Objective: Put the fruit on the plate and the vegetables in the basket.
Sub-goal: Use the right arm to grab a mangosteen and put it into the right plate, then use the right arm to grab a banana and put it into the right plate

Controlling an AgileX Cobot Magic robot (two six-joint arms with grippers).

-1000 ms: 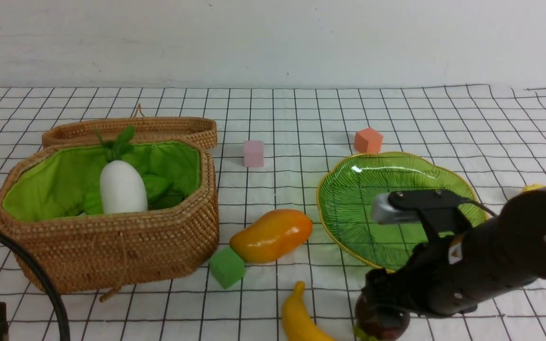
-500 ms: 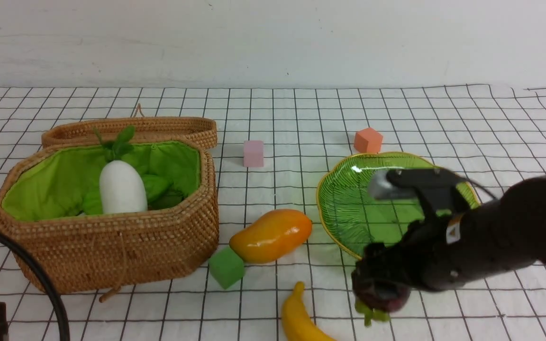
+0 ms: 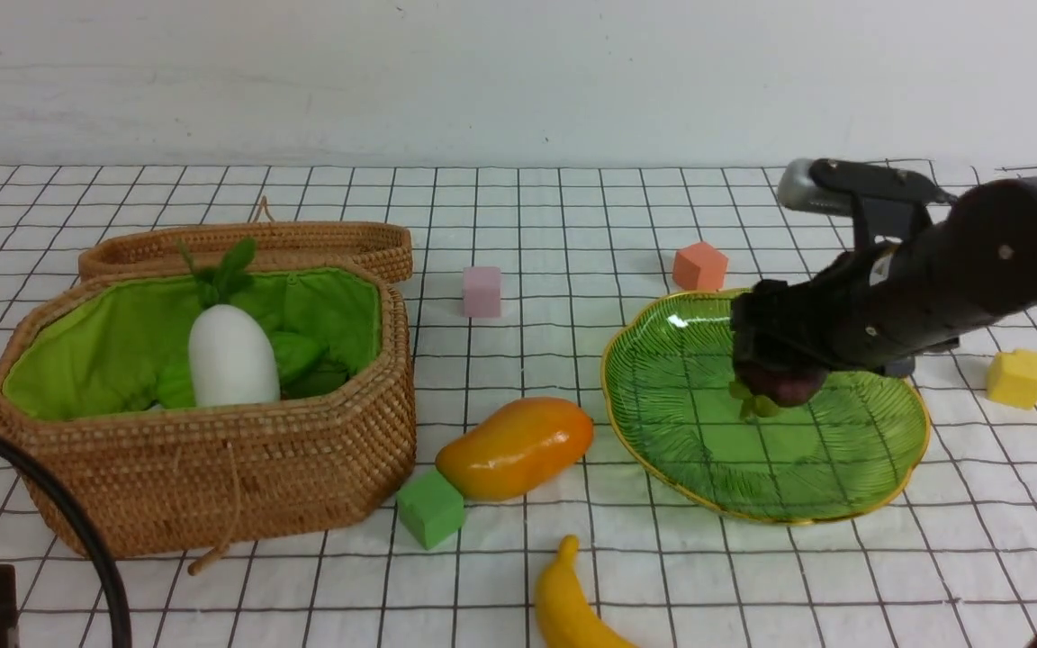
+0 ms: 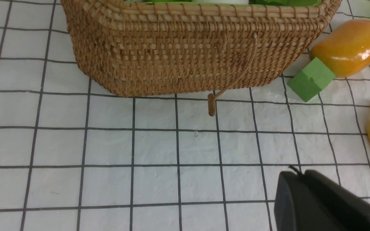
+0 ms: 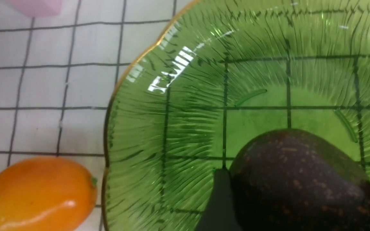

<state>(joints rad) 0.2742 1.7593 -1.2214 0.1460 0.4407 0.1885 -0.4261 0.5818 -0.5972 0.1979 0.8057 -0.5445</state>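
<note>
Over on the right side of the checked cloth (image 3: 518,207), the right gripper (image 3: 775,358) is moving above the green plate (image 3: 662,396) with the purple fruit (image 3: 780,385) pinched between its jaws. The jaws stand fairly wide because the fruit is a chunky one. The fruit's little green leaves hang down toward the glass, and from the wrist view the fruit (image 5: 297,179) sits over the flat middle of the plate (image 5: 178,128), but I honestly can't tell if it's touching the glass or just above it. The mango (image 3: 515,447) is lying on the cloth just beside the plate's left rim, not on it, with a green cube (image 3: 430,507) butted up against its lower end. The banana (image 3: 572,603) is nearer the robot, apart from the mango and partly cut off by the frame. On the left, the basket (image 3: 212,477) is open, its lid (image 3: 248,245) lies right behind it, and the white radish (image 3: 233,355) stands upright inside against the green lining, leafy top up. A pink cube (image 3: 481,292), an orange cube (image 3: 699,266) and a yellow cube (image 3: 1016,378) are scattered around the plate, none of them touching it. The left gripper (image 4: 303,199) only shows as a dark bit in the front view and in its own wrist view. It's closed with nothing in it, well above bare cloth near the basket's front wall.
</note>
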